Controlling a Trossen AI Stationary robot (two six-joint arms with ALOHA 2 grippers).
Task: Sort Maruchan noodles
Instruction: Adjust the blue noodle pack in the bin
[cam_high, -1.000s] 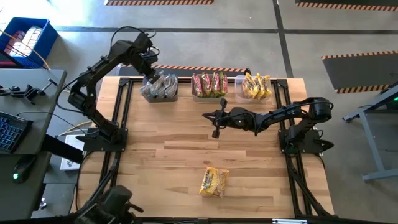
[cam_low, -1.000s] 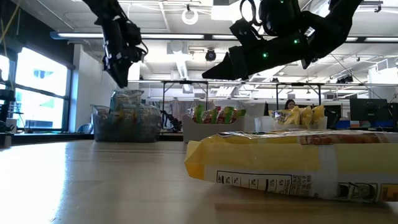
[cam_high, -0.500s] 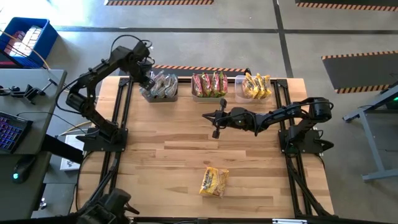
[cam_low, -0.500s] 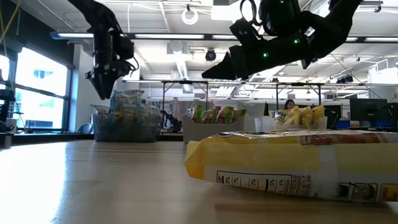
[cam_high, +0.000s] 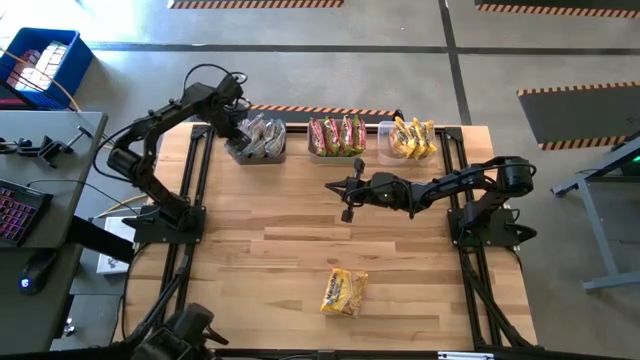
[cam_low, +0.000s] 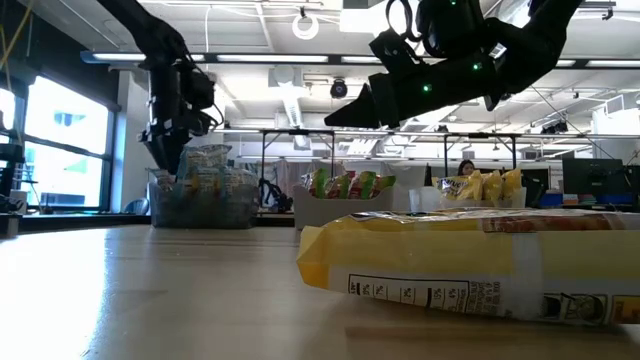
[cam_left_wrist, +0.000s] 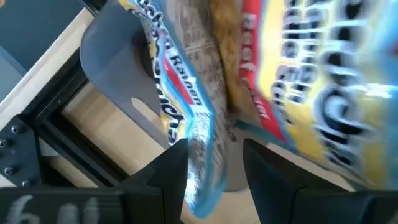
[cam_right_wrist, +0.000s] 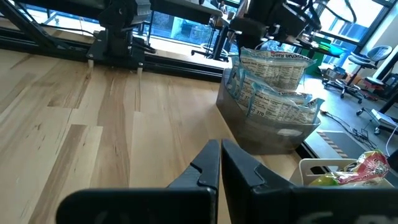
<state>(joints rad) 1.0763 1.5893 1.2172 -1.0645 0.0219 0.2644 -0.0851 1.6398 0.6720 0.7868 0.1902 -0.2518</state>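
Three bins stand in a row along the table's far edge. The left bin holds silvery grey Maruchan packets standing on edge. The middle bin holds red and green packets, and the right bin holds yellow ones. One yellow packet lies flat near the table's front edge. My left gripper points down into the left bin's left end. It is open, with a packet's blue-and-white upper edge between its fingers. My right gripper hangs shut and level over the table's middle. My left gripper comes from above, pointing down, its open fingers on either side of one standing packet's upper edge in the left bin. The edge is close to one finger. I cannot tell whether that finger touches it.
Black frame rails run along both sides of the table. Bare wood lies between the bins and the loose packet. Left of the table are a desk with a keyboard and a blue crate. A person sits far behind.
My left gripper has sunk from above the left bin down into its left end. It has also shifted a little toward the table's left edge. The right arm and all the packets have kept still.
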